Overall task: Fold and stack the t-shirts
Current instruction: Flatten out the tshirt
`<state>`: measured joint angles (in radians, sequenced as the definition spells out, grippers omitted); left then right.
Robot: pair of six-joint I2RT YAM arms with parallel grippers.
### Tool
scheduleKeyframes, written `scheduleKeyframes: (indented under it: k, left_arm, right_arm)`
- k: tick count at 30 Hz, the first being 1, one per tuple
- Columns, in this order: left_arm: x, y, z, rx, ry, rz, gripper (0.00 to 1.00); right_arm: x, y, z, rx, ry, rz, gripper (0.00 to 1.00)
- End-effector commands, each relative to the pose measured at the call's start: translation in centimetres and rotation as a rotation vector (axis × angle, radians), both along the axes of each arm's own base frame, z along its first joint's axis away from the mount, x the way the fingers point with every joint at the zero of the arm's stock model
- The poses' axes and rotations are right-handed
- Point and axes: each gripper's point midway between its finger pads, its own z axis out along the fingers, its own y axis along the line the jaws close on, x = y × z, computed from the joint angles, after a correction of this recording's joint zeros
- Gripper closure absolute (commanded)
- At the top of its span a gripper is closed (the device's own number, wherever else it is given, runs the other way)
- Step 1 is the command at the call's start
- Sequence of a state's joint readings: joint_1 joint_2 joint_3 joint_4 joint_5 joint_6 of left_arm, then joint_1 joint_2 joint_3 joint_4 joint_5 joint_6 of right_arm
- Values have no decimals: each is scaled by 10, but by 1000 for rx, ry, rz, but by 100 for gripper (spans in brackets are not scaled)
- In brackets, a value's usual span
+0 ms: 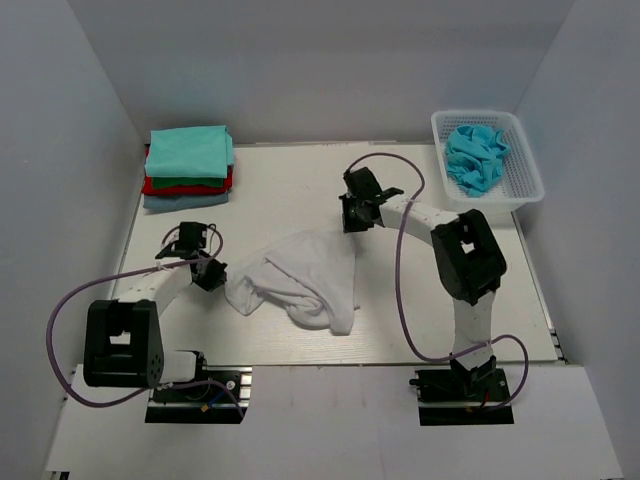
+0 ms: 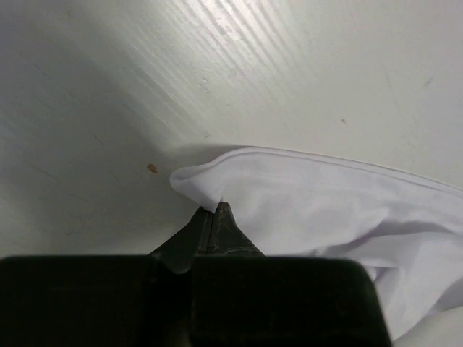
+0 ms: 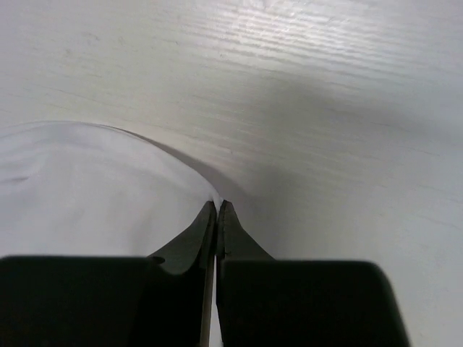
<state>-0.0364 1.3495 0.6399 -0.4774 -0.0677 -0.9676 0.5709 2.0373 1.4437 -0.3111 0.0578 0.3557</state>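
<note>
On the table [image 1: 300, 190] the white t-shirt [image 1: 300, 280] lay crumpled between my two arms. It was well apart from the folded stack [image 1: 188, 165] at the far left and the basket [image 1: 525, 175] at the far right, so I took it as the piece in hand. My left tool [image 2: 221, 211] was clenched on a hem at its left end and my right tool [image 3: 217, 208] on its far right edge, a two-point hold I judged suited to drawing the cloth flat before folding.
</note>
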Motion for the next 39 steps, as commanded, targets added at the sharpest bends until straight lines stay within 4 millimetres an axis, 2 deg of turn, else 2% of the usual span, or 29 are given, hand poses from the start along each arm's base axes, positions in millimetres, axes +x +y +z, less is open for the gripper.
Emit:
scheduleKeyframes:
  k: [1, 2, 4, 5, 6, 7, 8, 9, 11, 12, 13, 14, 15, 16, 18, 19, 20, 21, 22, 25, 27, 28, 29, 32, 34, 36, 37, 38, 39]
  left_arm:
    - [37, 7, 65, 64, -217, -44, 100]
    - [45, 7, 85, 69, -278, -50, 100]
    - [56, 12, 144, 105, -451, -48, 100]
    - [58, 14, 166, 125, -521, -52, 100]
    - [64, 14, 199, 135, -627, -56, 100]
    - [59, 15, 232, 144, -725, -57, 100]
    - [56, 16, 250, 160, -774, -68, 100]
    - [55, 16, 285, 170, -863, -68, 100]
    - [45, 13, 326, 179, -965, -96, 100]
    - [39, 11, 355, 174, -1031, -100, 100]
    - [35, 10, 371, 183, -1069, -113, 100]
    - [25, 7, 390, 184, -1121, -132, 100]
    - [15, 6, 418, 200, -1192, -149, 100]
    - [8, 4, 434, 197, -1239, -154, 100]
    - [-16, -2, 476, 208, -1365, -199, 100]
    - [-21, -1, 486, 223, -1393, -204, 100]
    - [-39, -7, 511, 226, -1468, -236, 100]
    - [-45, -5, 521, 243, -1493, -238, 100]
    - [-57, -7, 533, 254, -1530, -250, 100]
    - [-102, -19, 583, 278, -1689, -325, 100]
    - [-122, -20, 600, 285, -1743, -331, 100]
    - [-131, -21, 607, 297, -1768, -342, 100]
    - [-146, -21, 621, 306, -1812, -338, 100]
    - [-164, -21, 640, 317, -1865, -331, 100]
    - [-157, -18, 647, 320, -1862, -316, 100]
    - [-138, -19, 643, 309, -1808, -322, 100]
    - [-131, -19, 643, 306, -1793, -324, 100]
    - [-107, -22, 637, 293, -1749, -346, 100]
    - [-95, -24, 633, 286, -1729, -359, 100]
  right_arm:
    - [24, -9, 109, 83, -279, -77, 100]
    - [27, -14, 124, 89, -318, -96, 100]
    - [24, -29, 180, 112, -452, -124, 100]
    - [22, -34, 194, 111, -487, -126, 100]
    - [13, -44, 233, 144, -556, -144, 100]
    - [11, -52, 243, 120, -584, -154, 100]
    - [6, -57, 253, 124, -602, -160, 100]
    - [-6, -70, 288, 150, -659, -179, 100]
    - [-15, -78, 306, 143, -698, -179, 100]
    - [-31, -89, 336, 171, -750, -187, 100]
    - [-36, -95, 347, 167, -776, -181, 100]
    - [-48, -102, 371, 196, -823, -185, 100]
    - [-56, -105, 380, 198, -839, -170, 100]
    - [-75, -114, 408, 241, -895, -163, 100]
    - [-94, -114, 432, 284, -942, -100, 100]
    - [-118, -125, 463, 333, -1007, -89, 100]
    - [-129, -118, 472, 355, -1030, -13, 100]
    - [-139, -117, 481, 377, -1046, 21, 100]
    - [-155, -125, 501, 407, -1093, 31, 100]
    - [-206, -129, 545, 508, -1205, 162, 100]
    - [-232, -129, 564, 552, -1262, 242, 100]
    - [-237, -130, 569, 561, -1275, 251, 100]
    - [-254, -138, 586, 590, -1322, 264, 100]
    - [-266, -140, 598, 615, -1357, 285, 100]
    - [-269, -148, 608, 615, -1399, 254, 100]
    - [-260, -152, 610, 603, -1408, 206, 100]
    - [-250, -155, 607, 583, -1399, 162, 100]
    - [-238, -163, 605, 556, -1400, 81, 100]
    - [-224, -160, 596, 530, -1375, 59, 100]
